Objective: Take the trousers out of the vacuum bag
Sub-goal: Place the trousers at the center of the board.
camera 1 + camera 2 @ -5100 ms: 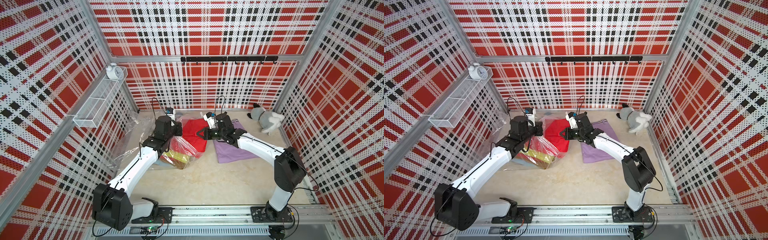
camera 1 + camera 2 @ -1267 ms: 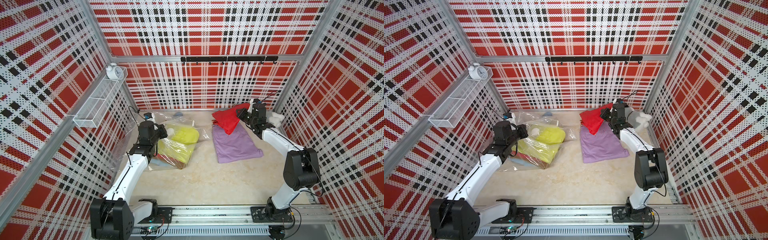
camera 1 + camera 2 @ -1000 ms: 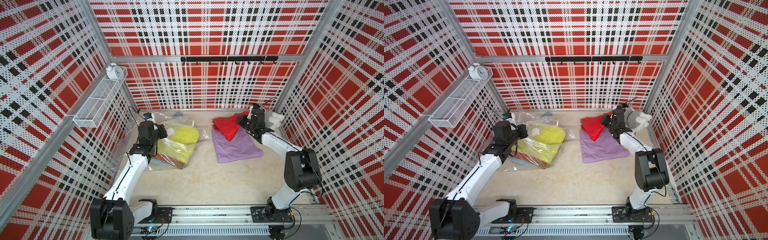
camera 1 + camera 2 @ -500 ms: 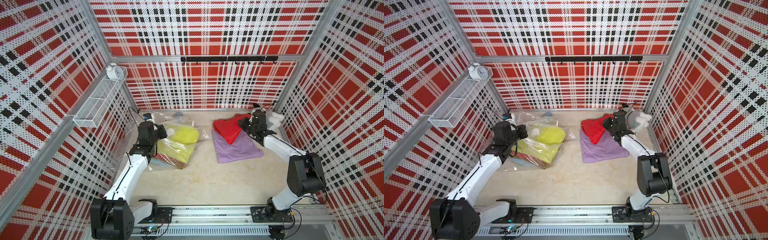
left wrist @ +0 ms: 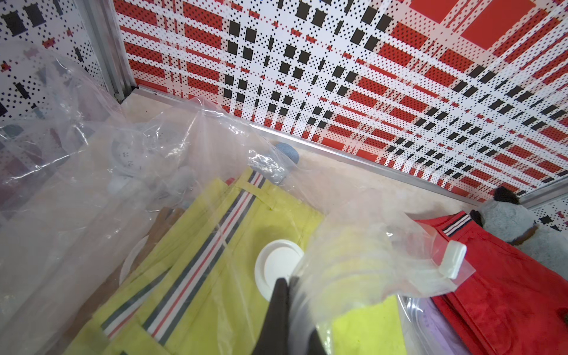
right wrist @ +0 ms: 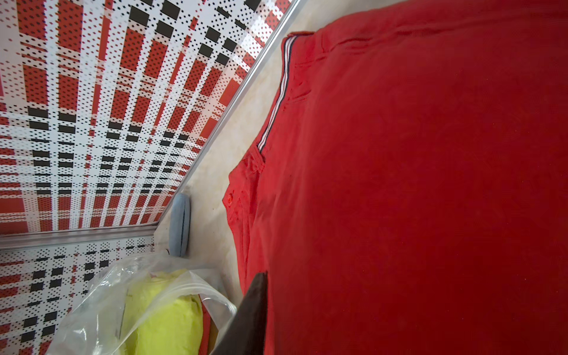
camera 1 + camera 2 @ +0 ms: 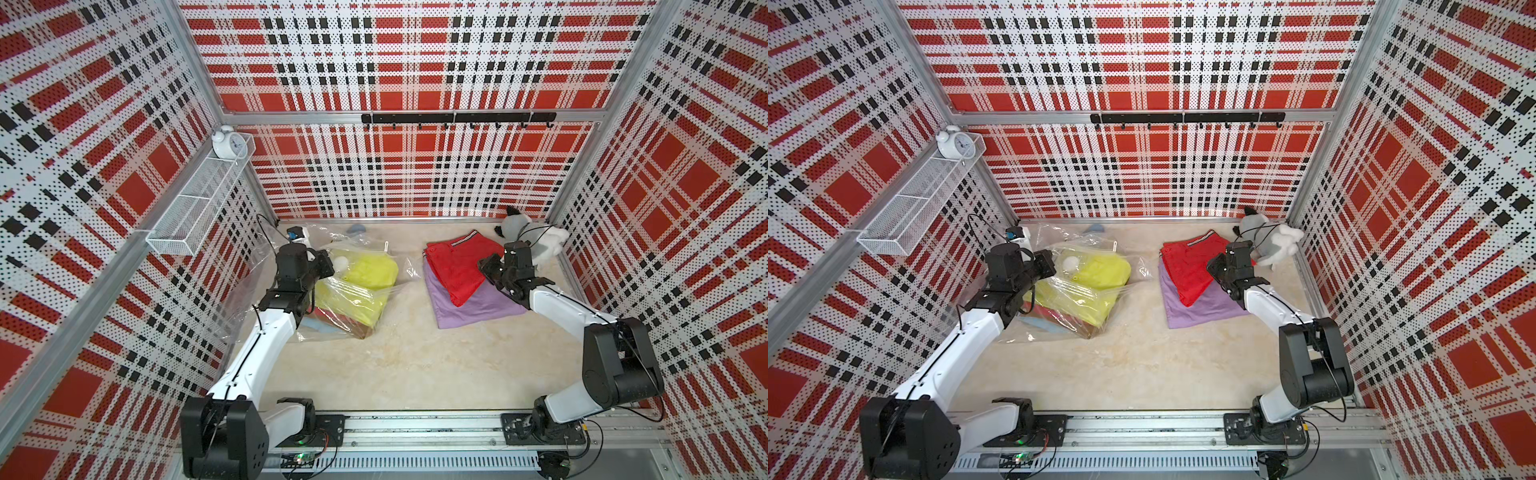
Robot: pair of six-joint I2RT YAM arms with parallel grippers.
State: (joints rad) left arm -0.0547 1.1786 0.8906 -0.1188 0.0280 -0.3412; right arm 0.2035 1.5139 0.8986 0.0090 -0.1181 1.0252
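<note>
Holding yellow-green trousers [image 7: 372, 270] and others beneath them, the vacuum bag [image 7: 332, 328] is the mark: to its right lie lilac trousers [image 7: 478, 309] with red trousers [image 7: 453, 266] on top; the left gripper [image 5: 285, 281] pinches the bag's film beside its valve cap [image 5: 276, 267]; the right gripper [image 7: 484, 266] hangs over the red pair, jaw gap impossible to tell

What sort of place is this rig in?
Probably a staged robot test cell dressed like a closet, not a real home: plaid perforated wall panels, a hook rail, a wire shelf with an alarm clock, and left arm and right arm on a base rail.
</note>
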